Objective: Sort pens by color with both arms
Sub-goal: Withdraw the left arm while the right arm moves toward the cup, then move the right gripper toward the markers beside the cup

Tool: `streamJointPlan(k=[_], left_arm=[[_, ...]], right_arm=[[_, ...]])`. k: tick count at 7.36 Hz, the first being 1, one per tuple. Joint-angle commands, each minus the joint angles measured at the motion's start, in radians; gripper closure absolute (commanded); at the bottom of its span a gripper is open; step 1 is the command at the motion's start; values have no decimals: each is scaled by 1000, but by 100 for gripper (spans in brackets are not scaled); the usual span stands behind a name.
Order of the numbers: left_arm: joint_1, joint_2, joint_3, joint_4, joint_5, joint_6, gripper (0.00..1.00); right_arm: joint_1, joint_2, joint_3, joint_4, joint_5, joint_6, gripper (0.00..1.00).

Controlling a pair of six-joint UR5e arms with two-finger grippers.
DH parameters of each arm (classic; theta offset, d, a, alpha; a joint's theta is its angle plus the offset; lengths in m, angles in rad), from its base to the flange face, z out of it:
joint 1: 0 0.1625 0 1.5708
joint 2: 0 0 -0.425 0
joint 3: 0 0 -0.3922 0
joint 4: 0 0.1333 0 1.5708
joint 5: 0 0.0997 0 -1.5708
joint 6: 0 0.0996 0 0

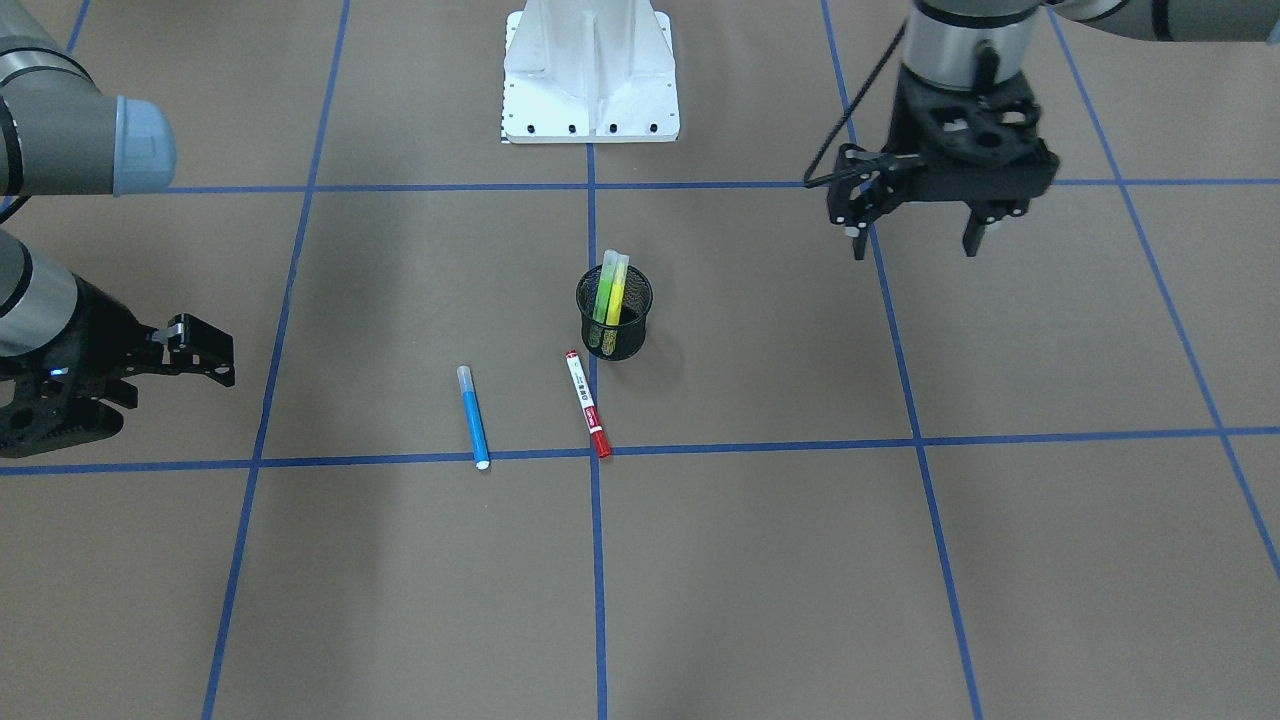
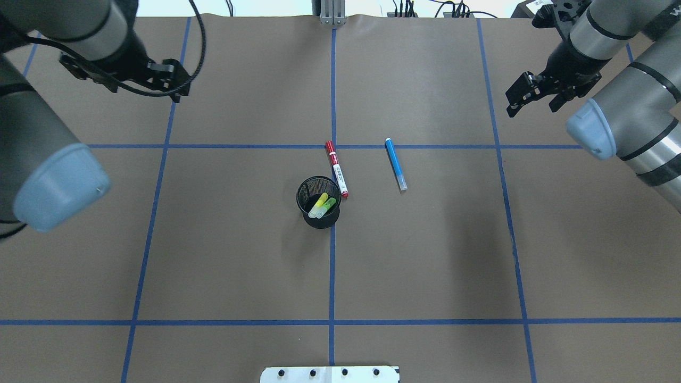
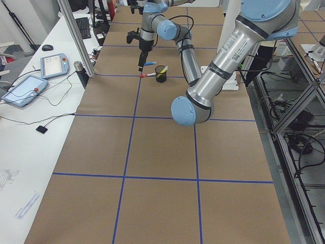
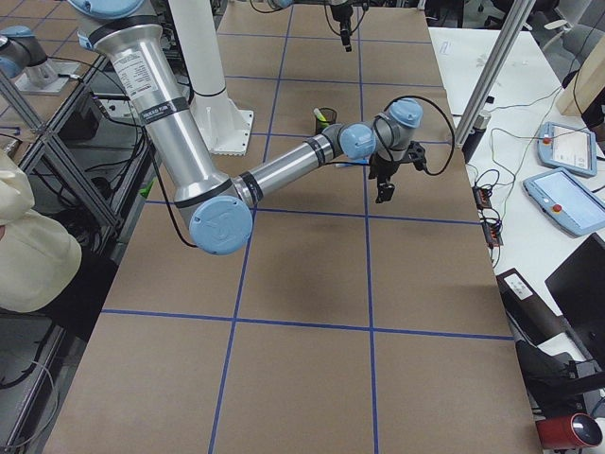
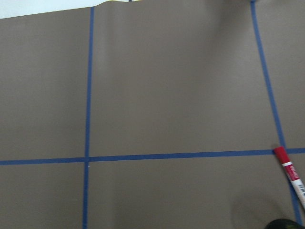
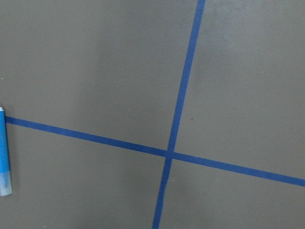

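A blue pen [image 1: 473, 415] lies flat on the brown table; it also shows in the overhead view [image 2: 395, 164] and at the left edge of the right wrist view [image 6: 4, 152]. A white pen with red ends [image 1: 587, 403] lies beside it, next to a black mesh cup [image 1: 614, 318]; it also shows in the left wrist view [image 5: 290, 174]. A green pen [image 1: 604, 285] and a yellow pen [image 1: 620, 290] stand in the cup. My left gripper [image 1: 914, 245] is open and empty, high above the table. My right gripper [image 2: 532, 109] is open and empty, off to the blue pen's side.
The white pedestal base [image 1: 590, 70] stands at the robot's edge of the table. Blue tape lines [image 1: 760, 445] divide the brown surface into squares. A side bench with tablets [image 3: 25, 89] runs along the table's far side.
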Motion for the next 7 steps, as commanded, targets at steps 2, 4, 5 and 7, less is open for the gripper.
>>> streamJointPlan(k=[2, 4, 5, 7], left_arm=[[-211, 121, 5, -7, -109, 304, 1], [-257, 154, 19, -9, -138, 395, 1], [-283, 155, 39, -10, -139, 430, 1], [-364, 156, 111, -24, -157, 553, 1]], right_arm=[[-104, 60, 63, -1, -55, 207, 1], [-168, 93, 86, -6, -94, 313, 1], [-211, 124, 88, -7, -124, 383, 1], [-270, 161, 91, -7, -180, 444, 1]])
